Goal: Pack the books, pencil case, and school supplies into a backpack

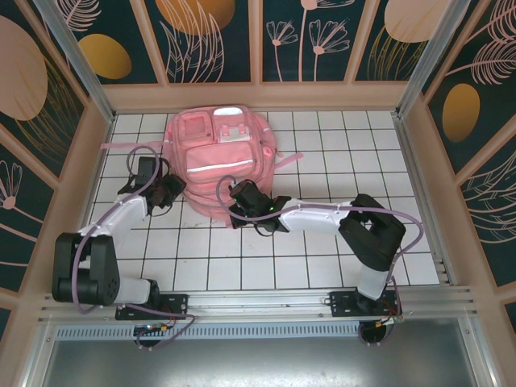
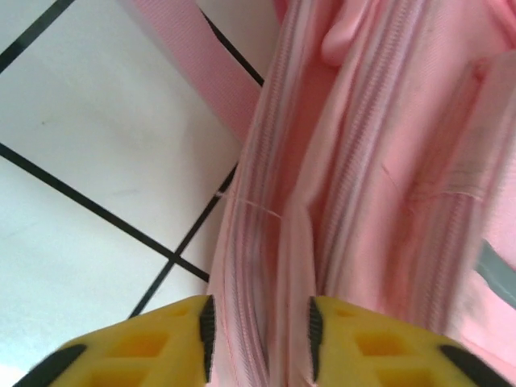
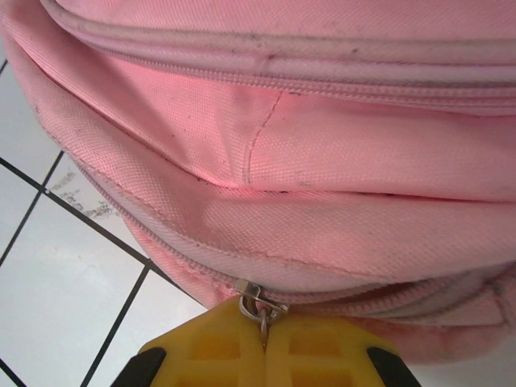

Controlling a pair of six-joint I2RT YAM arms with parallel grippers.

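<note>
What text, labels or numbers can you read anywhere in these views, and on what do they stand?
No text can be read in any view.
On the backpack: the pale patches on its upper front are too small to tell whether they carry print.
On the zipper pull: no marking that I can make out.
On the wall panels: leaf and flower drawings, no letters.

Left arm [image 1: 121,211] and right arm [image 1: 318,216] are white shells with chunky black joints, purple cables [image 1: 75,270] looping along them (bit spaghetti-ish). Both bases [image 1: 153,305] are black. Left claw [image 2: 260,334] and right claw [image 3: 264,343] have bright yellow fingers [image 2: 145,343] with moulded recesses; the left's inner pads [image 2: 207,326] are black.
</note>
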